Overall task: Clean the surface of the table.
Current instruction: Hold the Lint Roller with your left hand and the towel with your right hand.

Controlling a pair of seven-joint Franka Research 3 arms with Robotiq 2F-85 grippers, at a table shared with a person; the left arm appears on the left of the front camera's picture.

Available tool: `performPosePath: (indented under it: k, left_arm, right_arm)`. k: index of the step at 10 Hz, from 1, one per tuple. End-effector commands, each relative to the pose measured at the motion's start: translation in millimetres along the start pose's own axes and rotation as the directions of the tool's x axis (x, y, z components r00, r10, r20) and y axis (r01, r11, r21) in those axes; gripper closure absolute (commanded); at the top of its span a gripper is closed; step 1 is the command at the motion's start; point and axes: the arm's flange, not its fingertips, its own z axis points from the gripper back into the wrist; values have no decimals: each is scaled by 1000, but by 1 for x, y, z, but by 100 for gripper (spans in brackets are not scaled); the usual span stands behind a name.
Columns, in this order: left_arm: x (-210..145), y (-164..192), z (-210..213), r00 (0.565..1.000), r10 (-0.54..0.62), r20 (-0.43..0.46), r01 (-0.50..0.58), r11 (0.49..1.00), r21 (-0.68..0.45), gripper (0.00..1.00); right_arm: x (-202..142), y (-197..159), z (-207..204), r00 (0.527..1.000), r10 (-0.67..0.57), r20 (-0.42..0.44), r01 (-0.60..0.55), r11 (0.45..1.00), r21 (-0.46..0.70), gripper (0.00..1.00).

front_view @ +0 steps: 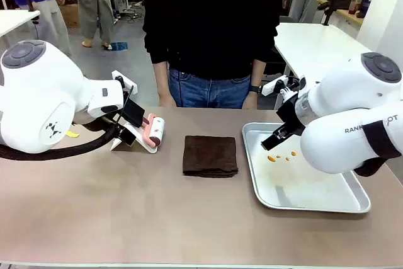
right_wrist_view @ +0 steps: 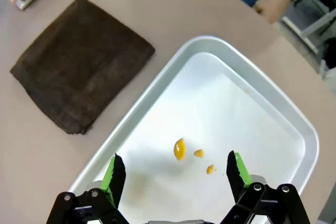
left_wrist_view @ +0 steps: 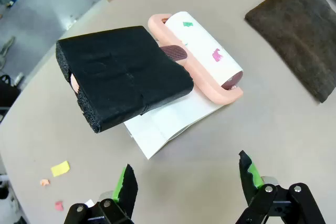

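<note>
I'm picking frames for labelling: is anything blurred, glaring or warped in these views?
Front view: sharp, evenly lit, soft shadows on the tray. Left wrist view: wide-angle bends the table edge; the lint roller is crisp. Right wrist view: mild sheen on the tray, no hard glare; orange drops sharp.

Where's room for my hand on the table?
Bare: the near strip of the beige-brown table, in front of the folded brown cloth, and the gap between cloth and pink lint roller. Crowded: by the black foam block and silver metal tray.
</note>
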Motion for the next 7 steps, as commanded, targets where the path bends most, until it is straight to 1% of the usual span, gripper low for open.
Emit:
performPosePath:
  k: [1, 7]
  left_arm:
    - [0, 0, 0, 1000, 0, 0, 0, 1000, 0, 0]
    - [0, 0, 0, 1000, 0, 0, 0, 1000, 0, 0]
  right_arm:
    - [0, 0, 0, 1000, 0, 0, 0, 1000, 0, 0]
    - [0, 0, 0, 1000, 0, 0, 0, 1000, 0, 0]
